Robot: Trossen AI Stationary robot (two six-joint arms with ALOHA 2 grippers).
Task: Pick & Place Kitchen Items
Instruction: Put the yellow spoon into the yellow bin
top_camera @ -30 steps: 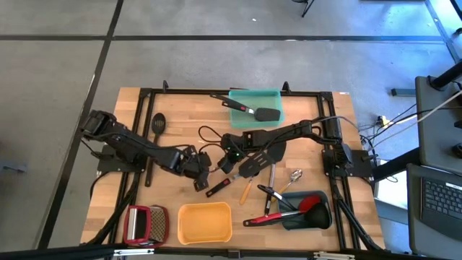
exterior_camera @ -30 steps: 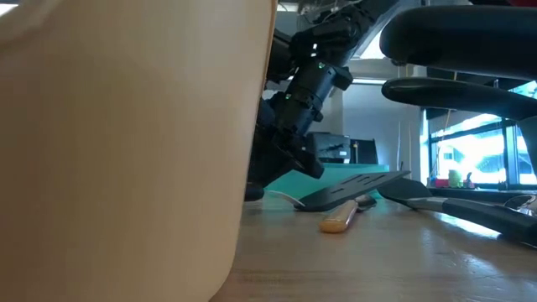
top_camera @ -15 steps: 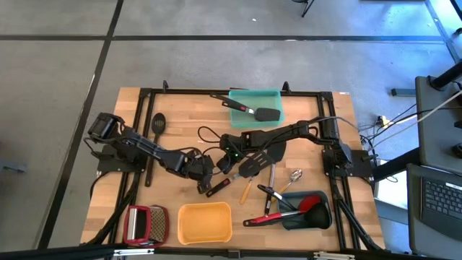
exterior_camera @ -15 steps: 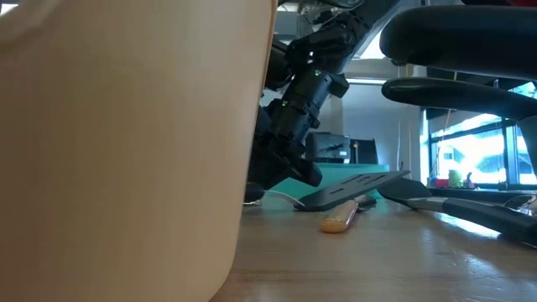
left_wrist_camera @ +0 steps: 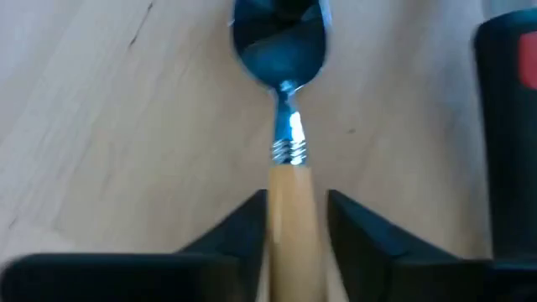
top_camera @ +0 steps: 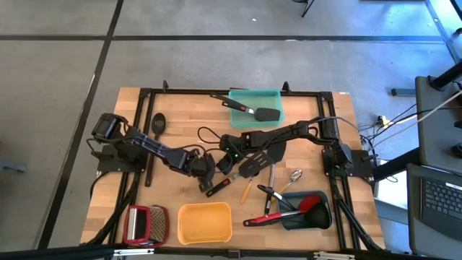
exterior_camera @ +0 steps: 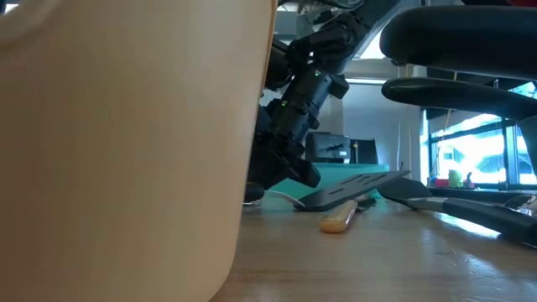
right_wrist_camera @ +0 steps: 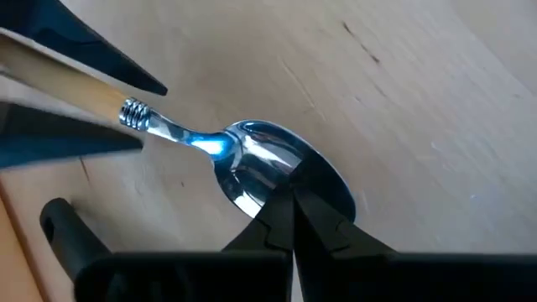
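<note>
A pale butcher-block wooden table (top_camera: 180,108) ringed by a black metal frame (top_camera: 144,92) stands on a grey concrete floor (top_camera: 216,22) crossed by dark seams; the low view looks past it to a bright window (exterior_camera: 470,159) in the room behind. On the table lie a teal rectangular tray (top_camera: 254,101) at the far edge holding a black spatula, a yellow rectangular tray (top_camera: 204,222) at the near edge, a grey-blue tray (top_camera: 317,213) with a red spoon, and a red-framed metal grater (top_camera: 144,224) (near the left corner). At the table's middle rests a wood-handled shiny metal spoon (left_wrist_camera: 284,159). The left gripper (left_wrist_camera: 295,220) has its fingers either side of the wooden handle, touching or nearly so. The right gripper (right_wrist_camera: 292,220), fingers pressed together, rests its tips on the spoon's bowl.
</note>
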